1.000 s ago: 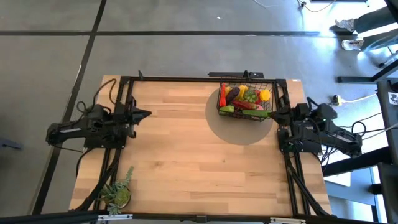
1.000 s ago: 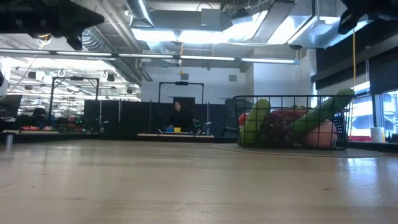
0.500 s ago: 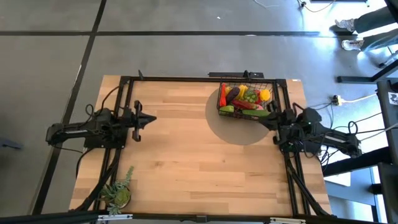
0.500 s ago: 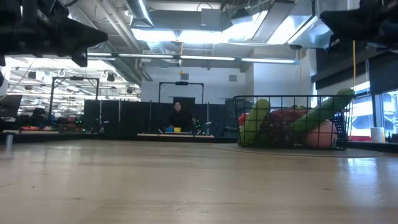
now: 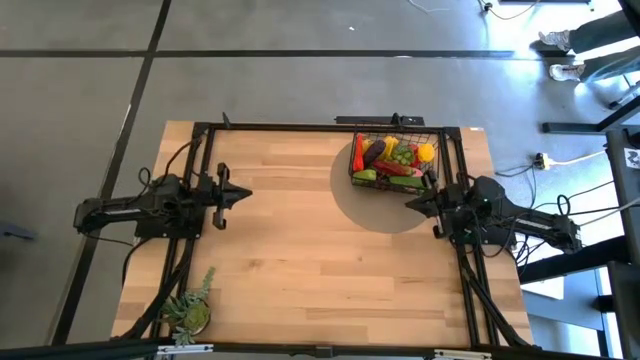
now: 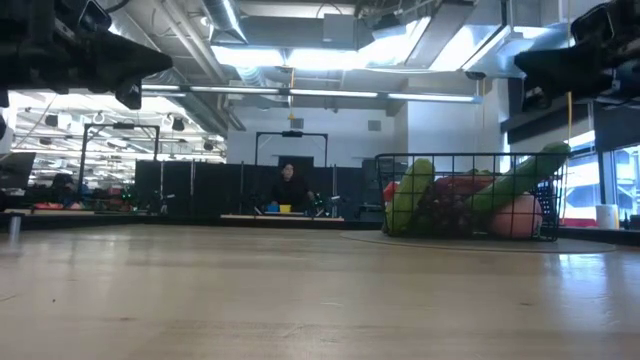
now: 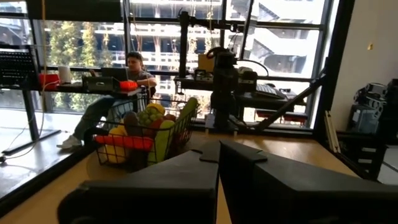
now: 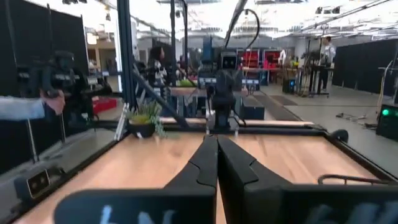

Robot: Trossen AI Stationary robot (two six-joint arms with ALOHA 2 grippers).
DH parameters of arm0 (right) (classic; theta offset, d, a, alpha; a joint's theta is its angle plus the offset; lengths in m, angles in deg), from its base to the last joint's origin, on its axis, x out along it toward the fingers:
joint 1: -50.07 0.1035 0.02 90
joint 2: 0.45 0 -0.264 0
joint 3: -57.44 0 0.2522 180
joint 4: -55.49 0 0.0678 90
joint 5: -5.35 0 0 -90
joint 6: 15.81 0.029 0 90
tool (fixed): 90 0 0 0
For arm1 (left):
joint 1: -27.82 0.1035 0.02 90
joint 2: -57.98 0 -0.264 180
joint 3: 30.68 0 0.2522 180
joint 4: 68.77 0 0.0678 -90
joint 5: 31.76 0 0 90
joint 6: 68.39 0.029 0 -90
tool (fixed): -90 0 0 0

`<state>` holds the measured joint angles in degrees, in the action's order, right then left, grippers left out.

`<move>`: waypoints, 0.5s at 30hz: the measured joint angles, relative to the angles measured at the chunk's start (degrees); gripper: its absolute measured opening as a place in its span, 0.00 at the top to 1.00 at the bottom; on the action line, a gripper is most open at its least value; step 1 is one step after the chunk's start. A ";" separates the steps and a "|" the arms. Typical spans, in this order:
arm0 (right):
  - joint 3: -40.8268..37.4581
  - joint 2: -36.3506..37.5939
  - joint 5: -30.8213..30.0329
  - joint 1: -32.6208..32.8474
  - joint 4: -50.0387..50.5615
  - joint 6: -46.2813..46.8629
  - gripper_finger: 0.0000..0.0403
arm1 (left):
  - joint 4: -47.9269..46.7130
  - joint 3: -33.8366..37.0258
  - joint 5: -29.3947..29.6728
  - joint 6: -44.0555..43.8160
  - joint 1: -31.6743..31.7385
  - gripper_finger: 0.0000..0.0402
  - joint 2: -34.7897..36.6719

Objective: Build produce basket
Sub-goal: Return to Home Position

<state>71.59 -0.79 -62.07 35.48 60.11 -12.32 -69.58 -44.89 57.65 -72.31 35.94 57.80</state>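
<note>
One black wire basket (image 6: 455, 157) at one o'clock, heaped with bright produce (image 5: 395, 160); left gripper (image 5: 243, 193) and right gripper (image 5: 410, 204) both pinched closed.

table (image 5: 320, 250): a light wooden top, edged by a black frame.
potted plant (image 5: 190, 312): leafy green, set at the table's lower left corner in the high view.
floor (image 5: 300, 80): grey, crossed by dark lines.
person (image 6: 290, 187): seen seated at a desk far behind the table.

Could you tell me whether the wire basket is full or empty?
Full: the basket is packed with produce, which rises to its rim in the low view. The left gripper and right gripper hang outside it.
</note>
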 joint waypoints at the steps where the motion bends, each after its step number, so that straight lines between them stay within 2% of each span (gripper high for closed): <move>1: 0.00 0.00 0.00 0.00 0.60 -0.89 1.00 | -0.11 0.00 -0.58 -0.02 0.00 1.00 0.00; 7: 0.00 -0.02 0.02 0.00 1.29 -5.42 1.00 | -3.42 0.00 -1.96 -1.18 0.00 1.00 0.00; 15: 0.00 -0.02 0.02 0.00 4.97 -2.43 1.00 | -7.16 0.00 -1.28 -2.14 0.00 1.00 -0.02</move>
<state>71.59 -0.81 -62.05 35.48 65.08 -14.75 -76.73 -44.89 56.37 -74.45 35.94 57.78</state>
